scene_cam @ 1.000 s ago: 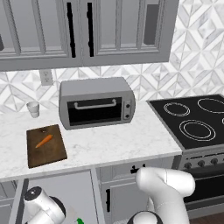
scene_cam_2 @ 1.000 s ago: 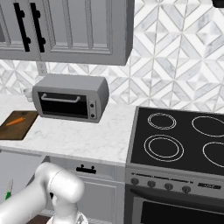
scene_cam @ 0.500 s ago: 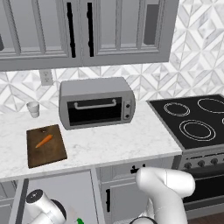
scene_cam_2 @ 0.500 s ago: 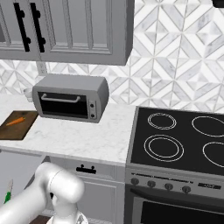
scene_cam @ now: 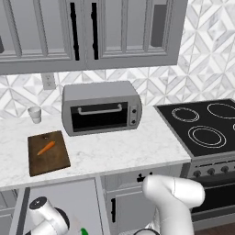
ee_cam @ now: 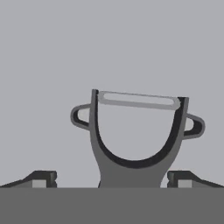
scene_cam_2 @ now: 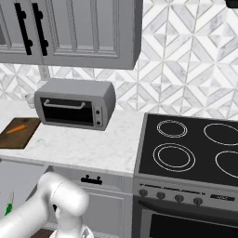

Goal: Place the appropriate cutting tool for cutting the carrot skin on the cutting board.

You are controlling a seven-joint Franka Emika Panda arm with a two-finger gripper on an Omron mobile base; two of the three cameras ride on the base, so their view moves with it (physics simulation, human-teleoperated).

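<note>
The dark grey Y-shaped peeler (ee_cam: 133, 144) lies on a plain grey surface, its forked head and blade pointing away from the hand. My gripper (ee_cam: 111, 180) is open and straddles the peeler's handle. One fingertip (ee_cam: 43, 178) stands clear on the left, and the other fingertip (ee_cam: 180, 178) sits close to the handle on the right. The dark brown cutting board (scene_cam: 47, 153) (scene_cam_2: 19, 132) lies on the left of the marble counter. The small orange carrot (scene_cam: 46, 148) (scene_cam_2: 16, 128) rests on it. The white arm (scene_cam: 176, 202) bends down below the counter's front edge.
A grey toaster oven (scene_cam: 101, 108) (scene_cam_2: 75, 103) stands at the back of the counter beside the board. A small white cup (scene_cam: 34, 114) sits at the far left. The black stovetop (scene_cam_2: 195, 148) is on the right. A green knife handle (scene_cam: 84, 231) (scene_cam_2: 9, 209) shows below counter level.
</note>
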